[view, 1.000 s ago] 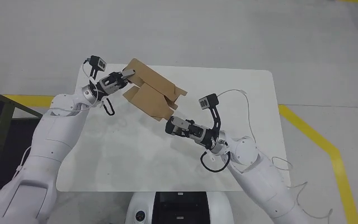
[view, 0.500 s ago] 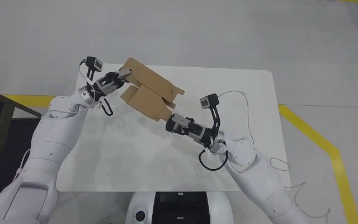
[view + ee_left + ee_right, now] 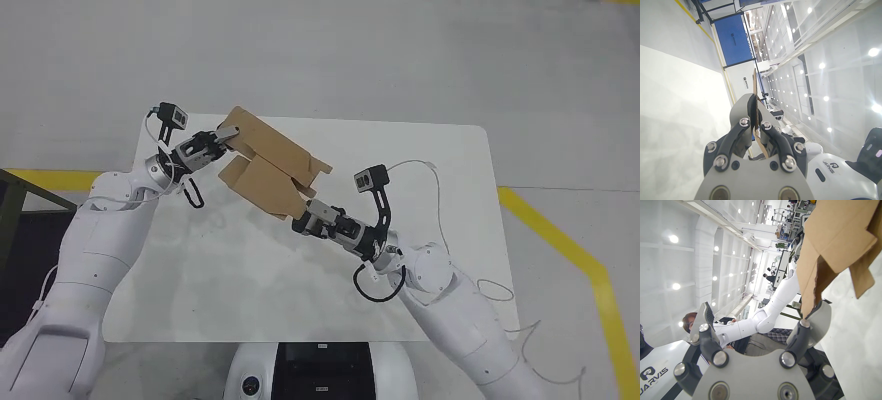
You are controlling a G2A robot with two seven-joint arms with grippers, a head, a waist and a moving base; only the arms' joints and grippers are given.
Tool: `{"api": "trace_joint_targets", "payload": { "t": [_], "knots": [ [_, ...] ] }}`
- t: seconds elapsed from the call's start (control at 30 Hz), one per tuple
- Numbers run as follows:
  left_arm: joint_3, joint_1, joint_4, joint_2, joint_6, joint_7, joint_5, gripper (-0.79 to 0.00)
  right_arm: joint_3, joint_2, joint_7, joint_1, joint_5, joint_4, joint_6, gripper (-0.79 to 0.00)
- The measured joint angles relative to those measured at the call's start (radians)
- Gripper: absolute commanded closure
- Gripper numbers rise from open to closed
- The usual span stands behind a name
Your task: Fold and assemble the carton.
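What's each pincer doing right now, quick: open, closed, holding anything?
Left pincer: closed on the edge of the carton.
Right pincer: open at the carton's near corner, gripping nothing.

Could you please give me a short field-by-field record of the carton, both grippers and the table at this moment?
carton: brown cardboard, partly folded, flaps loose, over the table's far left part
left gripper: shut on the carton's far corner
right gripper: open, one finger against the edge of a near flap
table: white, rounded corners
task state: carton not yet assembled
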Motion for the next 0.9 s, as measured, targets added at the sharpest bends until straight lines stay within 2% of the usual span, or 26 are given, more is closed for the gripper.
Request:
{"api": "trace_joint_targets", "payload": {
  "t": [0.37, 0.6, 0.73, 0.9],
  "knots": [
    [0.002, -0.004, 0.014, -0.011, -0.013, 0.007, 0.047, 0.0, -0.001, -0.007, 0.0, 0.011, 0.004, -0.003, 0.012, -0.785],
    [-0.015, 0.005, -0.003, -0.012, -0.008, -0.012, 0.04, 0.0, -0.017, -0.017, -0.052, 0.031, -0.04, 0.032, 0.015, -0.785],
    [-0.028, 0.013, -0.014, -0.012, 0.0, -0.025, 0.027, 0.0, -0.024, -0.021, -0.078, 0.035, -0.075, 0.043, 0.027, -0.739],
    [-0.044, 0.021, -0.027, -0.012, 0.008, -0.037, 0.017, 0.0, -0.034, -0.026, -0.1, 0.036, -0.103, 0.052, 0.042, -0.616]
  ]
}}
